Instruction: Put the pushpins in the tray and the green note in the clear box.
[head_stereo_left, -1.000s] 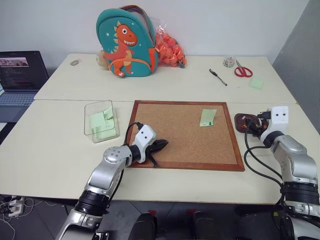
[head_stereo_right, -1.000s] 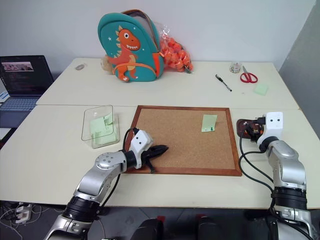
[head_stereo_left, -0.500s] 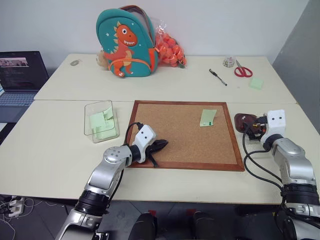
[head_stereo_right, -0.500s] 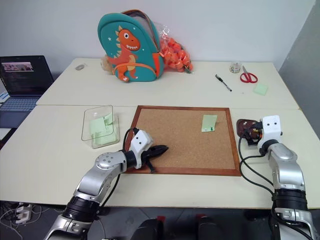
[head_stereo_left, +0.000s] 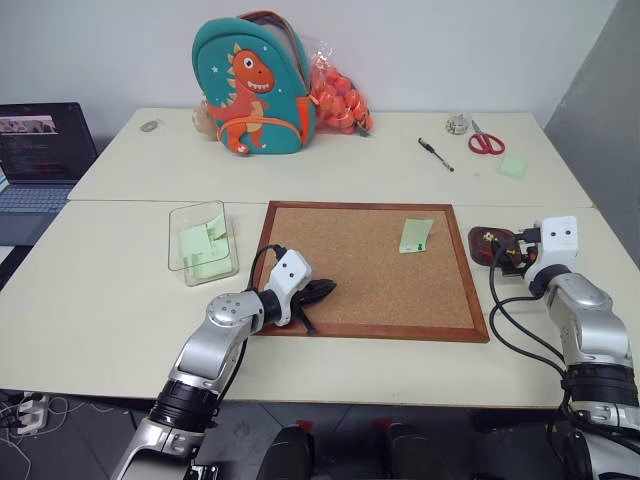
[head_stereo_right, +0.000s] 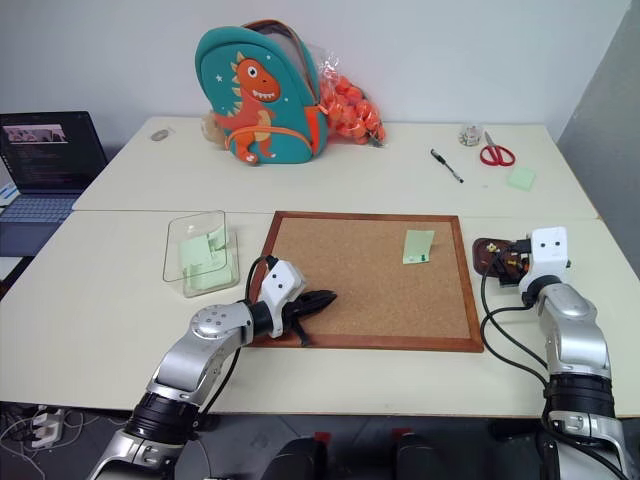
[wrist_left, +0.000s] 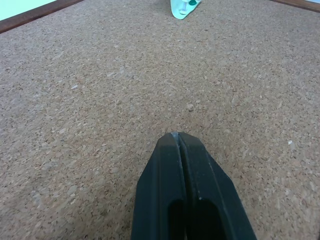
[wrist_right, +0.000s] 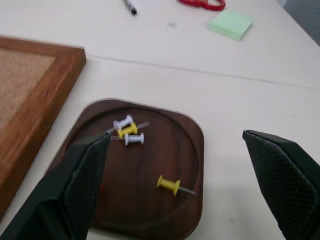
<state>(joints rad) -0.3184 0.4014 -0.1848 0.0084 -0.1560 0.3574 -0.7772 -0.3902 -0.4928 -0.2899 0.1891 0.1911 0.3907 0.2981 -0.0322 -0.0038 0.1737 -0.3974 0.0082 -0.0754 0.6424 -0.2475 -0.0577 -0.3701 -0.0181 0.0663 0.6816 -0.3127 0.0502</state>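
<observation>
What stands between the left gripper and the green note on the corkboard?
Nothing visible does. Between the shut left gripper and the green note, held by a green pushpin, lies bare corkboard.

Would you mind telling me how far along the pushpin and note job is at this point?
Done: several pushpins lie in the tray. In hand: nothing; the open right gripper hovers over the tray. Left: the green note sits on the corkboard with a green pin in it, not in the clear box.
</observation>
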